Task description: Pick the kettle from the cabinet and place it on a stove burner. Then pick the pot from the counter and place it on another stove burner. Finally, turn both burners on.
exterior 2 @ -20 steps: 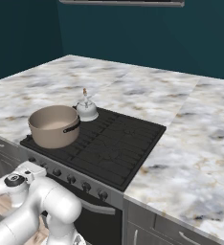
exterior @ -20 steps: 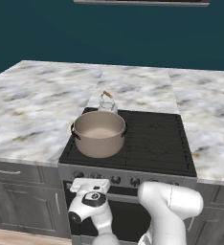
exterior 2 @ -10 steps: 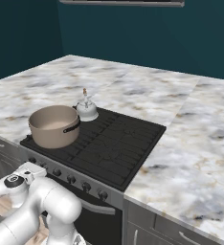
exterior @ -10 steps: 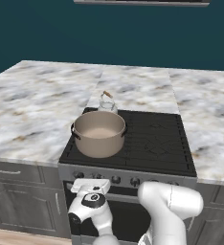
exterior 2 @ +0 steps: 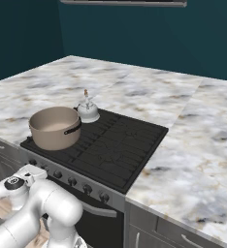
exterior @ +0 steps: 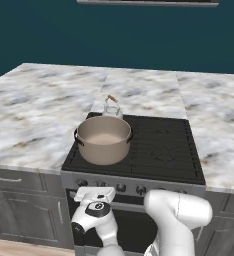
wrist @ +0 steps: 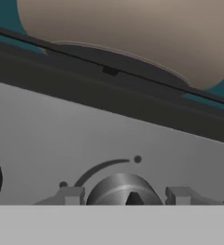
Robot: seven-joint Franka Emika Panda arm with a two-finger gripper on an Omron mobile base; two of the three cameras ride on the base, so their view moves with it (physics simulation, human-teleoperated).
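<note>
The pot (exterior: 104,139) sits on the front left stove burner (exterior: 94,159). The kettle (exterior: 112,107) stands just behind it. The gripper (wrist: 126,197) is spread, 1 tip each side of a stove knob (wrist: 119,190).

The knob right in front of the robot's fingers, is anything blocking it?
Nothing visible does. The round stove knob sits between the two fingertips, with only bare grey panel around it; the pot stands above on the cooktop.
</note>
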